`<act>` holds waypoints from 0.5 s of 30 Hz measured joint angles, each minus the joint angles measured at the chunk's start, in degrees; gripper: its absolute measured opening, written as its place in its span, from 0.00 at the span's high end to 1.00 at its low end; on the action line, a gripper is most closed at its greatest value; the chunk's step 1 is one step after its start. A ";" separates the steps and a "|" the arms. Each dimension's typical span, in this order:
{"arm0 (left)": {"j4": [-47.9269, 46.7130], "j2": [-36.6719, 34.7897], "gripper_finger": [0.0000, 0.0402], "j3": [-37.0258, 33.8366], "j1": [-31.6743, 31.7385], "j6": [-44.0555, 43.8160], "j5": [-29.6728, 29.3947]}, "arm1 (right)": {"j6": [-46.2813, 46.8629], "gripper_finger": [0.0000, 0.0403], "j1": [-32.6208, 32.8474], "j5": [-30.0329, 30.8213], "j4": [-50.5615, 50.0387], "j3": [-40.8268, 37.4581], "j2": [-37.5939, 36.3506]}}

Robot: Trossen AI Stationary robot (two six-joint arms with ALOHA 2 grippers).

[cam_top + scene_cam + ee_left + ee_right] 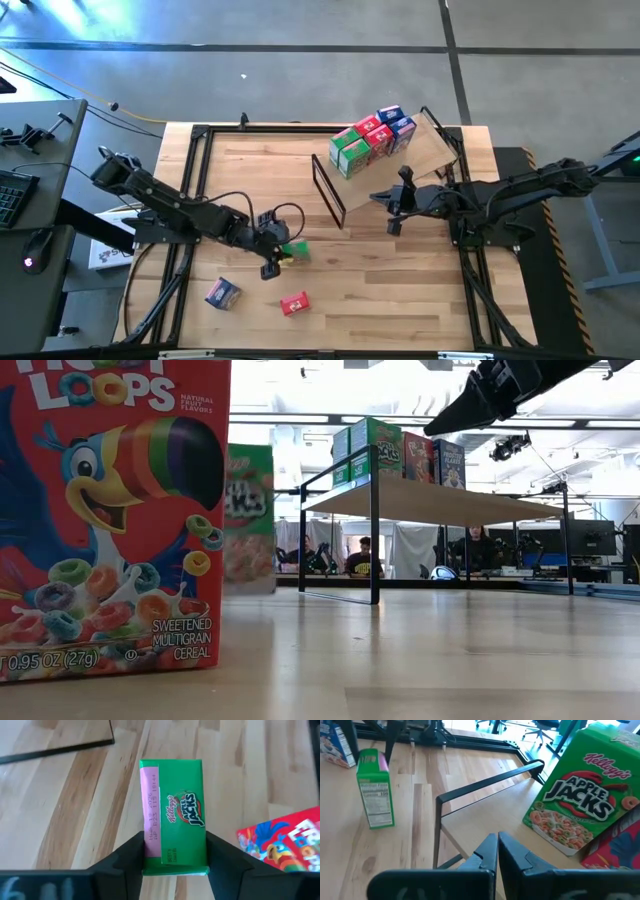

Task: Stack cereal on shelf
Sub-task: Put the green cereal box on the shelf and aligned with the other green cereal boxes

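A green Apple Jacks cereal box (175, 815) is held upright just above the table left of centre (295, 252); it also shows in the right wrist view (375, 790). My left gripper (175, 862) is shut on it. The tilted wooden shelf (432, 150) on its black wire frame (485, 785) carries several green, red and blue boxes (372, 138) at the back, just right of centre. My right gripper (393, 205) is shut and empty, just in front of the shelf. A red box (294, 303) and a blue box (222, 292) lie near the front edge. My left gripper pinches the green box between its two fingers (131, 857), one on each broad side, just below the top flap's near end (175, 855). The fingers slant down from above and from the table's left. The box is upright and its bottom (380, 824) is a little off the table.
The red Froot Loops box (110, 520) stands right in front of the low camera and hides much of the table's left. It also shows beside the green box (285, 840). The wire frame's front bar (328, 190) stands between the green box and the shelf board.
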 joint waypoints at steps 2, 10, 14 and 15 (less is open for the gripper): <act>1.09 -0.92 0.61 0.01 0.66 0.47 1.01 | 0.01 1.00 0.53 0.00 -0.22 0.00 0.00; 0.95 -5.66 0.61 10.03 6.79 3.35 6.12 | 1.26 1.00 4.98 2.32 -1.73 0.00 -0.07; -5.46 -4.58 0.61 19.44 10.89 5.70 6.57 | 4.23 1.00 7.47 2.40 -3.34 0.00 -0.09; -7.25 -3.76 0.62 21.77 11.97 6.39 6.57 | 5.11 1.00 8.08 2.40 -3.82 0.00 -0.09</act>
